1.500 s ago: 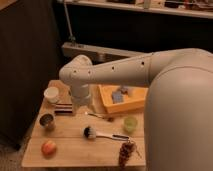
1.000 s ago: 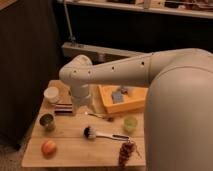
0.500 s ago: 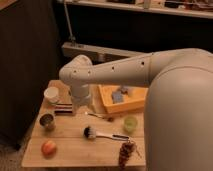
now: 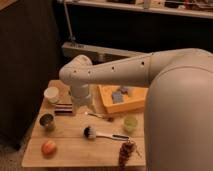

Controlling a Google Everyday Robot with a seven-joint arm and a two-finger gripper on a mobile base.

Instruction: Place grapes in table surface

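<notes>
the big white arm [image 4: 125, 72] reaches in from the robot's bulky body on the right and runs leftward above the orange bin [image 4: 107, 102]. it bends at a rounded elbow well to the left of the bin, and its last segment then drops straight down toward the table surface [image 4: 75, 150]. the gripper [image 4: 82, 108] sits at the foot of that vertical segment, just left of the orange bin and well above the wood. it is pointed downward and mostly masked by the wrist, so i cannot tell whether it is released, clenched or grasping anything. the grapes [image 4: 126, 152] lie on the table surface in front of the orange bin, near the front edge. they are a dark reddish lumpy bunch, well apart from the gripper. the orange bin rests at the back right of the tabletop and holds a couple of small blue-grey pieces [image 4: 118, 96], too blurred to name. a small pale green cup [image 4: 130, 123] stands just in front of the bin, and what is in it cannot be seen. a white cup [image 4: 52, 94] stands far left of the bin, and a metal cup [image 4: 47, 121] is in front of that. a dish brush [image 4: 102, 134] lies between the green cup and the metal cup. an apple [image 4: 48, 147] sits far to the bin's front left.
</notes>
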